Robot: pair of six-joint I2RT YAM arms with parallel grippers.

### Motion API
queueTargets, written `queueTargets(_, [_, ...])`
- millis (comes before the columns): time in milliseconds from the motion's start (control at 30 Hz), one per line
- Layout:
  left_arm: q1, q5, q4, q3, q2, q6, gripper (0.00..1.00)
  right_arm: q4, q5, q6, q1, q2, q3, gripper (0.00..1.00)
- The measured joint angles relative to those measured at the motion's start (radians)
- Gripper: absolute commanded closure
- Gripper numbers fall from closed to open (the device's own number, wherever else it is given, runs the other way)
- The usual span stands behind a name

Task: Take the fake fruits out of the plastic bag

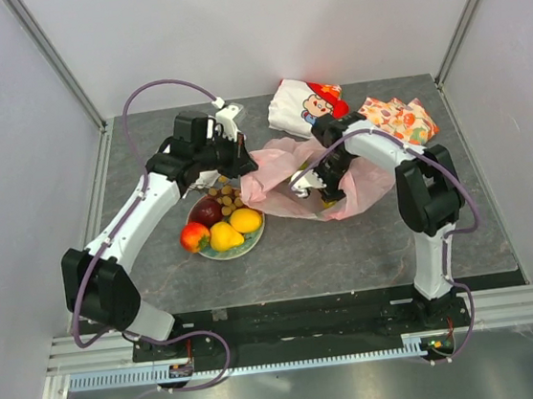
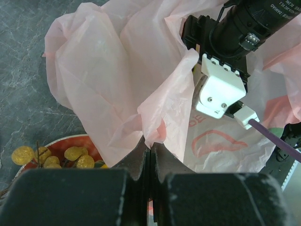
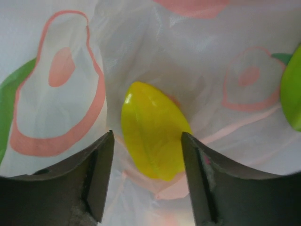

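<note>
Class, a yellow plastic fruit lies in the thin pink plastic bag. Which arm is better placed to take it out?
Right. The right gripper is open inside the thin pink plastic bag, fingers either side of the yellow plastic fruit. The left gripper is shut on the bag's edge.

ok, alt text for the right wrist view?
The right hand, open, straddles a glossy yellow fruit lying in a fold inside the plastic bag, which is pale with pink pear-shaped prints. A green fruit piece shows at the right edge.
</note>
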Motion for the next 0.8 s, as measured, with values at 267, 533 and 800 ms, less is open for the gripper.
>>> queueTargets(267, [0.000, -0.002, 0.002, 0.013, 0.011, 0.000, 0.98, 0.001, -0.015, 0.026, 0.008, 0.022, 0.068, 0.73])
queueTargets(533, [0.000, 0.001, 0.026, 0.016, 0.015, -0.010, 0.98, 0.005, -0.053, 0.265, -0.010, -0.018, 0.185, 0.80])
queueTargets(800, [0.000, 0.011, 0.054, 0.020, 0.015, -0.031, 0.88, 0.010, -0.108, 0.482, -0.006, -0.186, 0.204, 0.57])
